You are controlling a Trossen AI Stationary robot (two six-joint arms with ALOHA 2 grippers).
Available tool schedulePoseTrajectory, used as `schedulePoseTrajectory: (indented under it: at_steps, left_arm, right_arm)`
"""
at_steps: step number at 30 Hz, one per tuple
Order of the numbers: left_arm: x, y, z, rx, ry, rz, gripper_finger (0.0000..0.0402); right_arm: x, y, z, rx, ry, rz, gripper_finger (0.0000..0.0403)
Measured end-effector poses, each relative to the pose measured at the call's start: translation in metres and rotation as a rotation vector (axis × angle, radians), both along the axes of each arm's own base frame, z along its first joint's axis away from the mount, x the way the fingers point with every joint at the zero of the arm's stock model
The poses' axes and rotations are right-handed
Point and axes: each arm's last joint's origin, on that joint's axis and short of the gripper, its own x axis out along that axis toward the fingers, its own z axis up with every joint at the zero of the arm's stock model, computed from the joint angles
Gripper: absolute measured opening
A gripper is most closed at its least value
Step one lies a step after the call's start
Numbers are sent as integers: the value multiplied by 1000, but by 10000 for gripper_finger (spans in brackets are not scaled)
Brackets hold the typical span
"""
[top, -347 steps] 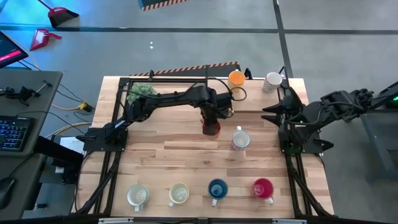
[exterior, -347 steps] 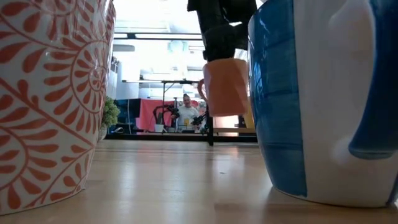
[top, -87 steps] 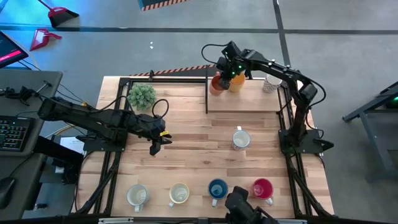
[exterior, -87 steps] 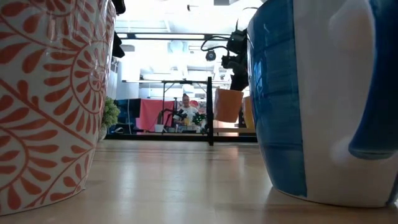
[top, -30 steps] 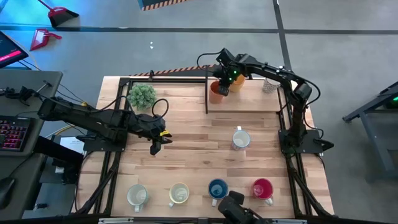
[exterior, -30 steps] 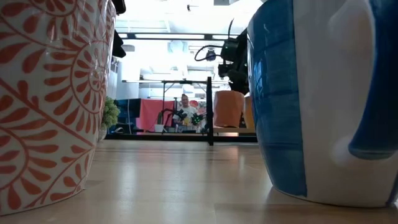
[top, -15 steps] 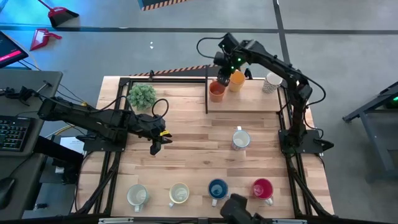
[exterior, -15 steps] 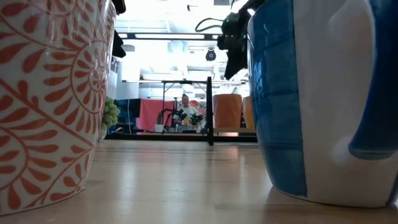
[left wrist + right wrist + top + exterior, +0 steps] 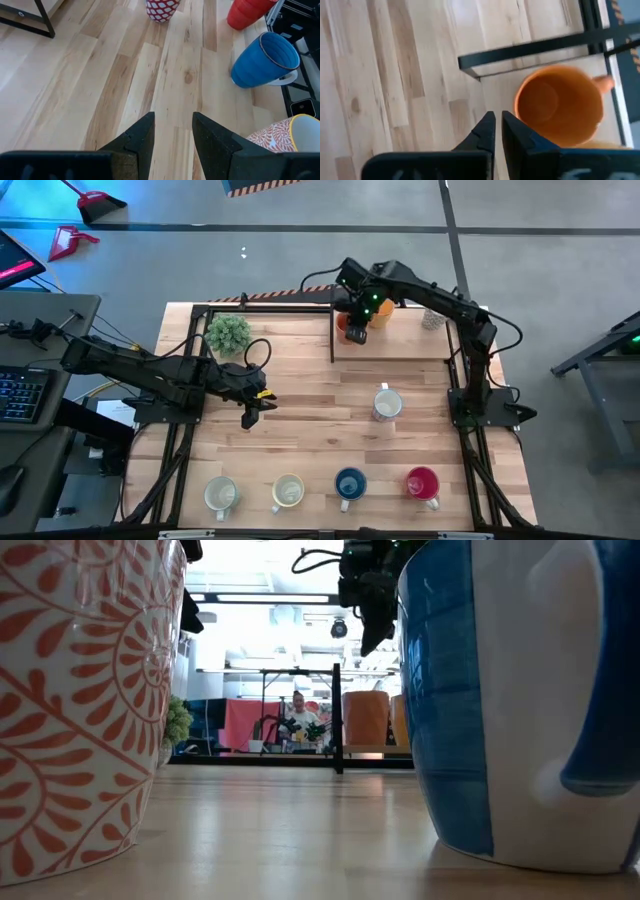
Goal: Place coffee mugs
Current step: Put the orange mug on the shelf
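Observation:
An orange mug (image 9: 557,107) stands upright on its base on the raised wooden shelf (image 9: 400,345) at the table's far side, and it also shows in the low view (image 9: 366,720). A second orange mug (image 9: 400,722) stands just right of it. My right gripper (image 9: 498,125) hovers above the first mug's right side, shut and empty. My left gripper (image 9: 173,132) is open and empty, well above the table's left middle (image 9: 250,408). A white mug (image 9: 433,313) stands on the shelf's right end.
A red-patterned mug (image 9: 385,403) stands mid-table. Along the near edge stand a white mug (image 9: 220,494), a cream mug with an orange pattern (image 9: 288,492), a blue mug (image 9: 350,484) and a red-pink mug (image 9: 424,482). A potted plant (image 9: 228,332) stands far left.
My right gripper has come off the orange mug, risen well above it and gone a little toward the table's left. The mug stays upright on the shelf's left end.

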Motion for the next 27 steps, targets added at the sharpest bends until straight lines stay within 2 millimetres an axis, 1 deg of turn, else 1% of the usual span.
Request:
schedulePoseTrajectory:
  at_steps: [3, 9, 13, 17, 19, 24, 27]
  left_arm:
    - [0, 0, 0, 7, 0, -6, 119]
    - [0, 0, 0, 14, -1, -11, 119]
    - [0, 0, 0, 14, 0, -12, 119]
    - [0, 0, 0, 13, -1, -11, 119]
    - [0, 0, 0, 12, 0, -10, 119]
    - [0, 0, 0, 12, 0, -10, 119]
    - [0, 0, 0, 12, 0, -10, 119]
  right_arm:
    - [3, 7, -9, 8, 32, 7, 2]
    - [11, 21, -41, 42, 90, 34, 1]
    - [16, 27, -56, 34, 80, 44, 1]
    - [19, 25, -70, 24, 60, 43, 0]
    - [17, 24, -76, 25, 79, 38, 0]
    - [11, 16, -83, 0, 116, 12, 0]
    - [10, 11, -82, -5, 108, 2, 0]
